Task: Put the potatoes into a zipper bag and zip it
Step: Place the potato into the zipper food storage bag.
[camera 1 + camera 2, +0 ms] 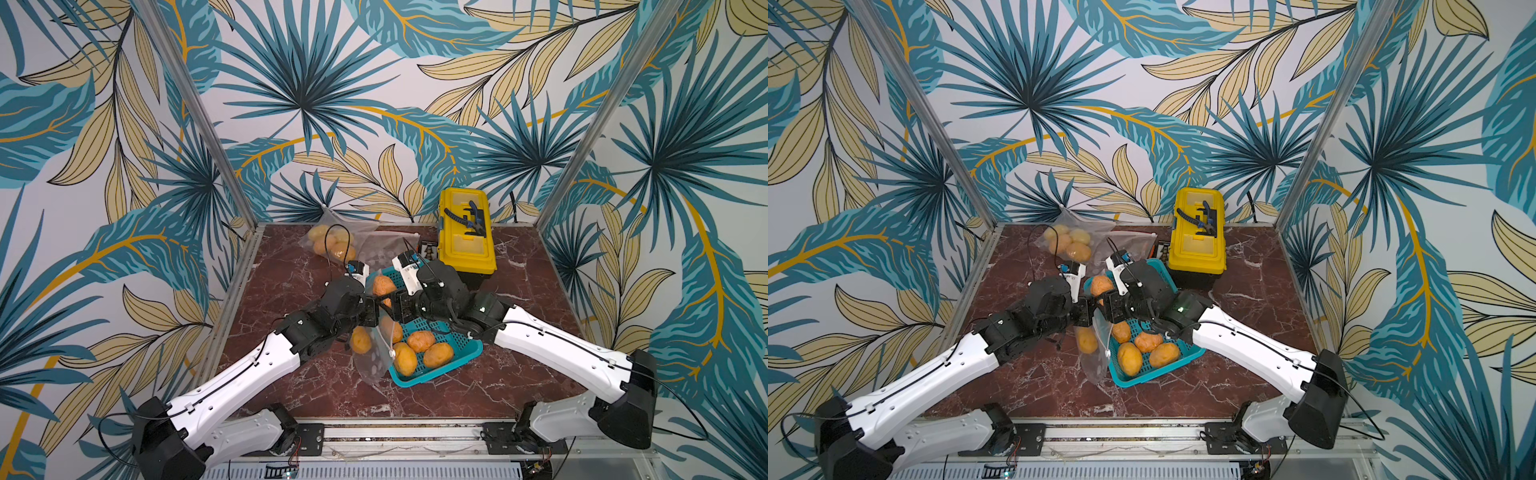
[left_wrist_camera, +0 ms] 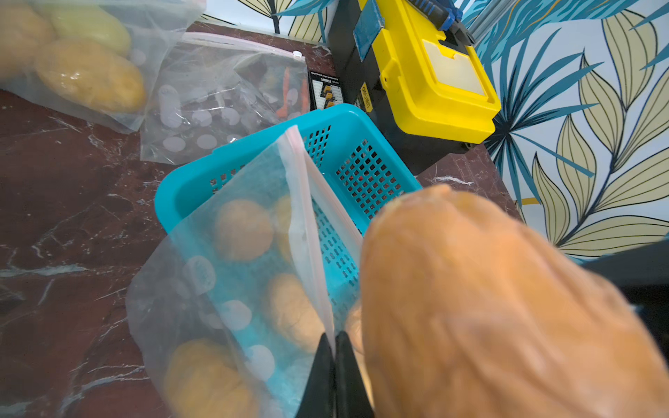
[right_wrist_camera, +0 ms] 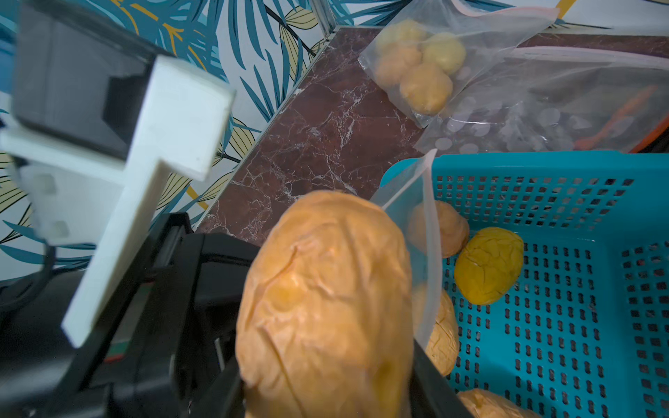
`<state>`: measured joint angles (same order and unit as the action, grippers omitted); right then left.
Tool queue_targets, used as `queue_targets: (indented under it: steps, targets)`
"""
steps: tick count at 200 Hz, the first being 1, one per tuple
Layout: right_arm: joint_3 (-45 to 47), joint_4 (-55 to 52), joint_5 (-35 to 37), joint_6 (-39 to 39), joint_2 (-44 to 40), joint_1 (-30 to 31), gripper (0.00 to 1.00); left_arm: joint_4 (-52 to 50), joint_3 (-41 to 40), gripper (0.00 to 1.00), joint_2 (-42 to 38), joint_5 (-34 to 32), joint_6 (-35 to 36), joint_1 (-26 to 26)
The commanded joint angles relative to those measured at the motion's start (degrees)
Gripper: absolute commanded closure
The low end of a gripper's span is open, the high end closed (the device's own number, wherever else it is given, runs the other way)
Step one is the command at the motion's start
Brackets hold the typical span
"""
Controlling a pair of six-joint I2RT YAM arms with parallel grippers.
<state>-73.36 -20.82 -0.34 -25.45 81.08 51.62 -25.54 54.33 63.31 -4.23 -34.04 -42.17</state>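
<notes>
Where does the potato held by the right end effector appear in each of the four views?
In a top view: held potato mid-table, over the teal basket far corner.
In a top view: same spot.
Left wrist: large and blurred, beside the zipper bag mouth.
Right wrist: large, close up.
Shared landmark: the teal basket.

We log, in a top view, the basket [image 1: 461, 345] mid-frame on the table [image 1: 282, 291], several potatoes [image 1: 420, 340] in it. The toolbox [image 1: 467, 237] stands just behind it, toward upper right. A filled bag [image 1: 330, 243] lies upper left of the basket, a flat bag [image 1: 384, 245] between it and the toolbox. An open bag [image 1: 372, 361] hangs at the basket's left rim, a raised potato [image 1: 383, 286] above its far end.
</notes>
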Motion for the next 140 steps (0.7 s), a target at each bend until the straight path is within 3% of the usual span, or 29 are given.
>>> queue_targets:
  steps: [1,59,111,129,140]
  targets:
    - [-0.5,0.5,0.3,-0.3,1.7,0.4,0.76,2.0,1.1,1.00,-1.0,0.3,0.5,-0.3]
    - [0.6,0.2,3.4,-2.8,5.1,0.4,0.80,2.0,-1.4,1.00,-4.8,-3.6,-2.5,-0.3]
    - [0.1,-0.7,0.6,-1.8,6.8,0.8,0.80,1.9,-2.2,1.00,-6.3,-4.3,-2.6,-0.3]
    - [-1.4,-2.5,1.1,-1.0,8.5,1.0,0.76,2.0,-1.7,1.00,-5.3,-3.8,-2.2,-0.3]
    - [-1.8,-3.1,1.4,-0.7,9.1,1.1,0.67,2.0,-1.4,1.00,-4.9,-3.7,-2.2,-0.3]
